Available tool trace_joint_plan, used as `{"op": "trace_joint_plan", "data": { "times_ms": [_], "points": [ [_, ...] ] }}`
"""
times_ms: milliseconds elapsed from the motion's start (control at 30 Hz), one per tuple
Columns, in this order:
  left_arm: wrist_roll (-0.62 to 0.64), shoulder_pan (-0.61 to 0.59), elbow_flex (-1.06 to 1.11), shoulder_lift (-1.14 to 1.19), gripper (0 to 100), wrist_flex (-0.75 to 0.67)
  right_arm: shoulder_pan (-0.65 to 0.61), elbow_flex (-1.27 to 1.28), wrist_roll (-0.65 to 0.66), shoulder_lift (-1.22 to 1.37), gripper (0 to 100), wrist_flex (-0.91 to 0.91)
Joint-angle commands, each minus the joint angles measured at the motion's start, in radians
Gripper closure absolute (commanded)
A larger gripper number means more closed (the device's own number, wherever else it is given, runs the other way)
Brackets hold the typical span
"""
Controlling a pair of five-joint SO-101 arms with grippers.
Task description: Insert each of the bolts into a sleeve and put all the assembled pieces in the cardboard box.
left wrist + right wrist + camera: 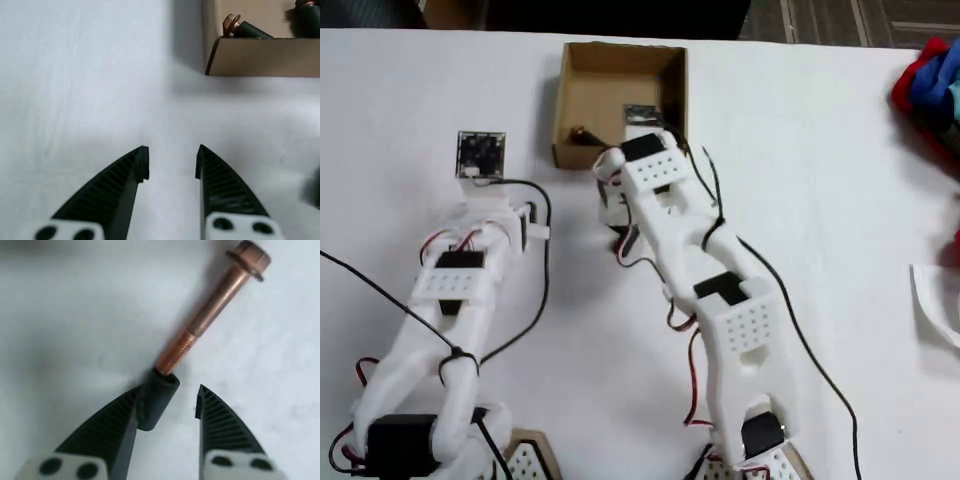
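Bolt (215, 305) lies near the cardboard box (265, 57), its tip just inside the sleeve (157, 402). Right gripper (171, 390) is wide around the sleeve; left gripper (171, 150) is wide, empty. Two finished pieces sit in the box; this one looks half done.

A white table (820, 150) carries a red-and-blue heap of cloth (930, 78) and a curved white piece (932, 303) at one edge.
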Motion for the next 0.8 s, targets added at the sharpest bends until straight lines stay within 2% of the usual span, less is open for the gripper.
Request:
{"op": "trace_joint_plan", "data": {
  "times_ms": [0,167,467,667,767],
  "points": [
    [0.006,-0.011,-0.004,-0.003,83,-0.018,0.039,0.011,-0.005,0.07,86.1,0.001],
    [0.006,-0.011,-0.004,-0.003,83,-0.018,0.035,-0.009,-0.002,0.087,86.1,0.012],
    [0.006,-0.011,-0.004,-0.003,83,-0.018,0.005,-0.21,0.014,0.077,85.8,0.166],
    [0.006,-0.011,-0.004,-0.003,83,-0.018,-0.019,-0.411,0.348,0.077,85.8,0.263],
    [0.006,-0.011,-0.004,-0.003,83,-0.018,-0.021,-0.503,0.595,0.077,85.8,0.308]
  ]
}}
